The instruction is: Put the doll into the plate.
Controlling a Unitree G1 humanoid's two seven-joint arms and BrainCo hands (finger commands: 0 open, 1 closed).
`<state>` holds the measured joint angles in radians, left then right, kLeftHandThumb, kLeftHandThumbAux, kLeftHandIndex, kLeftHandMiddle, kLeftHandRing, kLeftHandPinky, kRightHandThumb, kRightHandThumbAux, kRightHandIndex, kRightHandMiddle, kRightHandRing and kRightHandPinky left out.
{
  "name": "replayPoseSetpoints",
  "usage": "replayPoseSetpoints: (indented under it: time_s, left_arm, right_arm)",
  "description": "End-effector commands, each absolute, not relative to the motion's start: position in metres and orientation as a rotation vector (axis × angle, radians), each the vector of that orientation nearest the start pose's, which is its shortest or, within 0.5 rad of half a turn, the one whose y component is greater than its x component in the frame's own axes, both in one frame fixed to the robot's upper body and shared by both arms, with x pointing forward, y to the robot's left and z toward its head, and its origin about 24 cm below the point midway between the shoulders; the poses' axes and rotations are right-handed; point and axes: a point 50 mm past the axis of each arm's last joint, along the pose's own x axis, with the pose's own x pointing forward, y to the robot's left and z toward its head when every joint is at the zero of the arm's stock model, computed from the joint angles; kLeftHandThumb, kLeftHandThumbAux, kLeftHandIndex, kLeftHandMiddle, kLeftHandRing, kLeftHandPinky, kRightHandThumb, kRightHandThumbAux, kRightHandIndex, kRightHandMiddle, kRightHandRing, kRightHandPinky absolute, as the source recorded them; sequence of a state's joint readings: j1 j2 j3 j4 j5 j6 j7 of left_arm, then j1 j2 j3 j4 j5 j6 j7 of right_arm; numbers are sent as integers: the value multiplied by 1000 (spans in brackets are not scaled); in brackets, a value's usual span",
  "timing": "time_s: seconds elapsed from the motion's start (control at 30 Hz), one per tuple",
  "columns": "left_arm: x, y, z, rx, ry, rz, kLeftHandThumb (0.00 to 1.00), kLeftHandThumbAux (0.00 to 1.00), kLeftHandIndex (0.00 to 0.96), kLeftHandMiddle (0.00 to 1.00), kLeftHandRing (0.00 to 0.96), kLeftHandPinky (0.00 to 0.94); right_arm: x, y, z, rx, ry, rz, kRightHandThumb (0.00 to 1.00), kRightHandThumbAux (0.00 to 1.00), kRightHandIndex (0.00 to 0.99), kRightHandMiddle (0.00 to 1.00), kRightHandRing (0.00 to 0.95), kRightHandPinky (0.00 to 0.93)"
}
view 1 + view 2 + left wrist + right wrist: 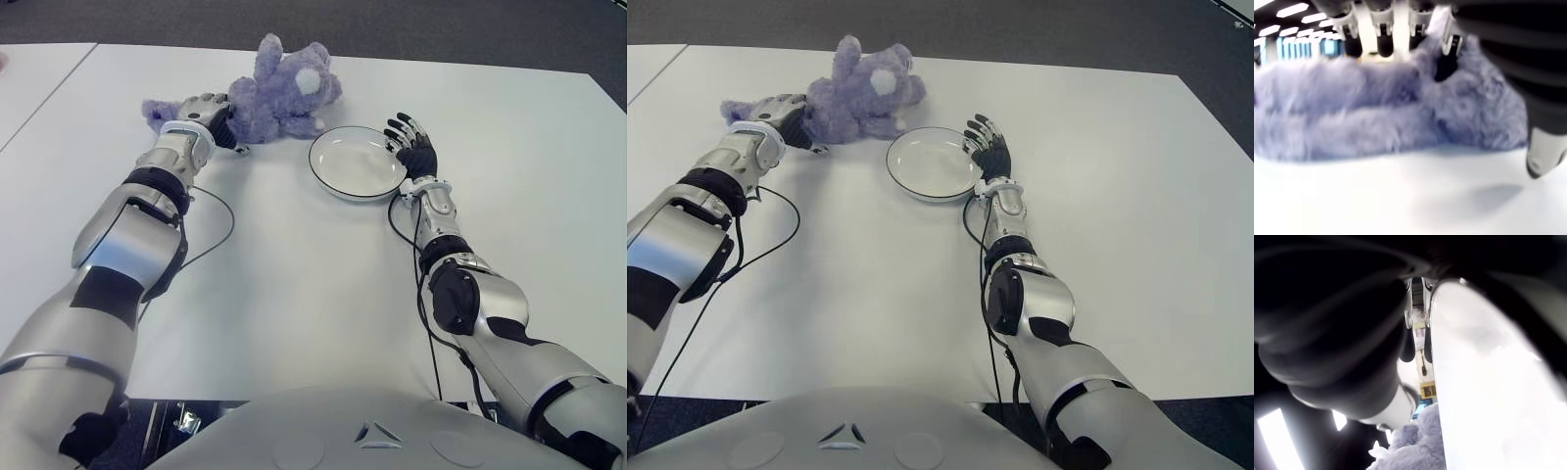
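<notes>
White table point(294, 294), bare across the near half apart from black cables trailing beside both forearms.

Mid-table: white plate point(338, 176), dark rim, sitting flat with nothing in it. Right hand point(411, 145) at the plate's right edge, fingers extended and spread, fingertips over the rim. Right wrist view packed with dark fingers point(1342, 333) hard against the plate's white wall, so contact with the rim looks likely, but no closure around it. No grip on the plate: hand open.

Further back, left of the plate: purple doll point(284, 93), plush, lying on its side on the table, white patch on the head, one ear up. Nearest part of the doll just beside the plate's far-left rim, not inside it.

Left hand point(208, 110) on the doll's left end, over the body between a limb sticking out to the left and the main bulk. Left wrist view: most fingertips point(1444, 68) just above the fur, thumb point(1542, 152) down beside it near the table. Fingers curled over the plush, doll down on the surface, not lifted.
</notes>
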<state>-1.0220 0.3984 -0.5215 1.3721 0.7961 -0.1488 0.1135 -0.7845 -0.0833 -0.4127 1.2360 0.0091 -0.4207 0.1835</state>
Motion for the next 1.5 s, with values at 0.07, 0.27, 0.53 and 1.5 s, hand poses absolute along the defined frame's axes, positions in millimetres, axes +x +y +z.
replayPoseSetpoints:
  time_s: [0.07,0.27,0.53,1.5]
  left_arm:
    - [356,191,6,1465,449,-494,0,502,212,0,0,0]
    - [355,186,4,1436,471,-529,0,460,134,0,0,0]
    - [354,184,2,1420,466,-549,0,443,90,0,0,0]
    - [332,156,80,1365,-96,-1291,0,546,261,20,0,0]
  right_arm:
    - [296,-161,-61,255,490,-40,622,978,149,194,177,202]
    - [296,-161,-62,256,489,-44,661,969,147,196,179,208]
    - [295,-161,-63,252,487,-42,669,956,151,202,186,214]
    - [293,-159,-64,234,497,-30,724,935,158,184,176,203]
